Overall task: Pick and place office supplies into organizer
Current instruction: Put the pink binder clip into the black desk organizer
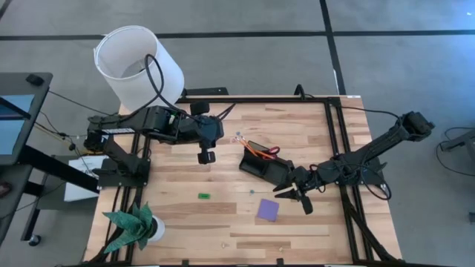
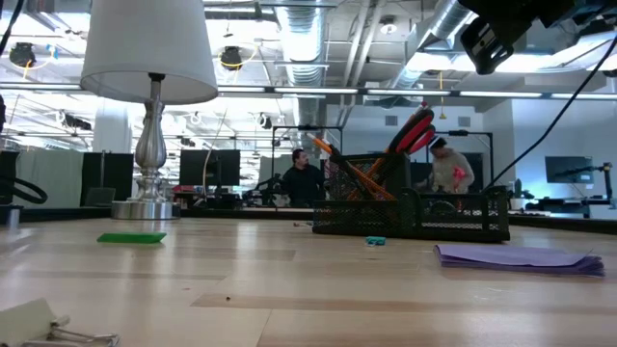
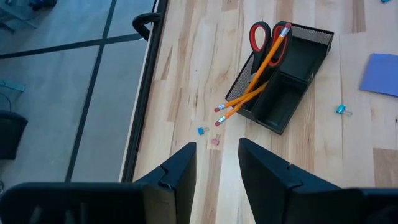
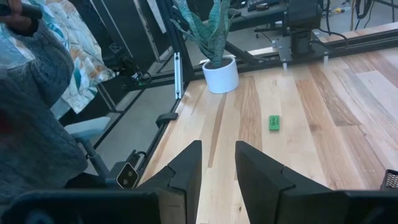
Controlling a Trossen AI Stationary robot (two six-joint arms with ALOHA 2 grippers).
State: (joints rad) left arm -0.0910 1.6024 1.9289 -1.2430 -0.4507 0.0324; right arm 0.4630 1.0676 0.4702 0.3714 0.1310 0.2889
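Note:
The black organizer (image 1: 260, 163) stands mid-table. Red-handled scissors (image 3: 267, 37) and orange pencils (image 3: 249, 93) lean in it, the pencils' eraser ends sticking out over its rim. The purple note pad (image 1: 268, 210) lies flat on the table near the organizer, and the small green piece (image 1: 204, 196) lies to the left of the pad. My left gripper (image 1: 205, 156) hangs open and empty, left of the organizer. My right gripper (image 1: 298, 199) is open and empty, just right of the note pad, above the table.
A white-shaded lamp (image 1: 137, 63) stands at the far left corner and a green paper plant in a white pot (image 1: 133, 226) at the near left. Small blue clips (image 3: 340, 109) (image 3: 201, 130) lie by the organizer. A person's sleeve (image 4: 31, 93) shows beyond the table's near edge.

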